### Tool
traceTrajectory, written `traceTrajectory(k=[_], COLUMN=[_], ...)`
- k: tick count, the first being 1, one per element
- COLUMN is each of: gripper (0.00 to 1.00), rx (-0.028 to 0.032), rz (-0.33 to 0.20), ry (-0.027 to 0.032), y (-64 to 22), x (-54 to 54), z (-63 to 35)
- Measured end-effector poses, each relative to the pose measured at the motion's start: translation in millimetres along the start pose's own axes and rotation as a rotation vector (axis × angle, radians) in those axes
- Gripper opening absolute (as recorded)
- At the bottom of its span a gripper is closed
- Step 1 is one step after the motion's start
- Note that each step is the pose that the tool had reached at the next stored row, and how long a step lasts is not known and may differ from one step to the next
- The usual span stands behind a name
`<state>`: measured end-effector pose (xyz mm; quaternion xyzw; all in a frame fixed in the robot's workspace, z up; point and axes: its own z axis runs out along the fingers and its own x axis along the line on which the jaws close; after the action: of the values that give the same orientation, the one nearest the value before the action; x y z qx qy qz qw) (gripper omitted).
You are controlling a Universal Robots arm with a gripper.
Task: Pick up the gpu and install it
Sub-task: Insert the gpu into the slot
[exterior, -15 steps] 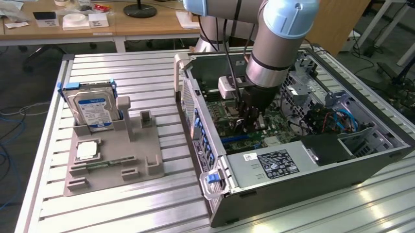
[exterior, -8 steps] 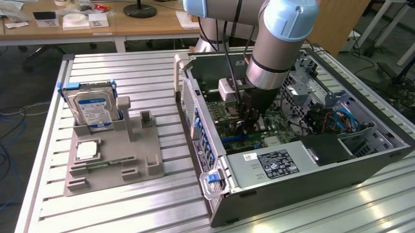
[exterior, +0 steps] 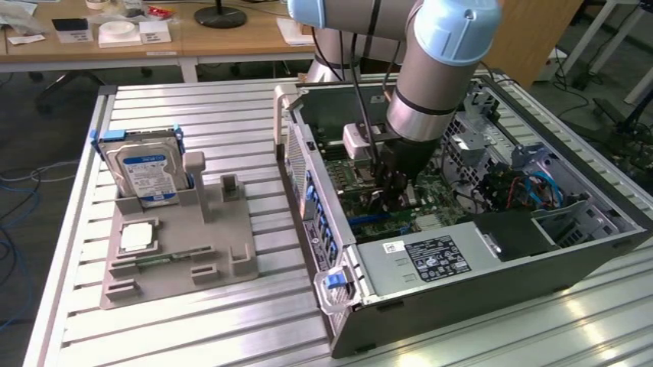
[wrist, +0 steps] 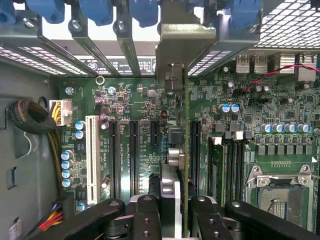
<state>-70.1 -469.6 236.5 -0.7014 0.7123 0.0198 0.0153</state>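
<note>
We note the silver slatted aluminium work table carrying an open grey steel PC tower case, lying on its side w/ the green motherboard exposed. The light-blue and silver robot arm reaches down into the case; its upper part is cut off by the frame edge. On the exterior view's left sits a grey moulded parts fixture, holding an upright boxy hard drive w/ blue-white label, approx. well apart from the case. A grey power supply w/ black label fills the case's near corner.

In the wrist view, the black two-finger gripper is pinched on the gpu, a thin dark card seen edge-on, its metal bracket up at the rear slot openings. The card stands upright over the long black expansion slots; we cannot tell whether its lower edge is seated. The exterior view hides the card behind the arm.
</note>
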Motion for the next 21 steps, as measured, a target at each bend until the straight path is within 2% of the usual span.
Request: traceTrajectory(k=[21], gripper=[0.28], rx=[-0.0014], rz=[0.0], ry=[-0.0001], y=[3.4], x=[0.6], z=[8.3])
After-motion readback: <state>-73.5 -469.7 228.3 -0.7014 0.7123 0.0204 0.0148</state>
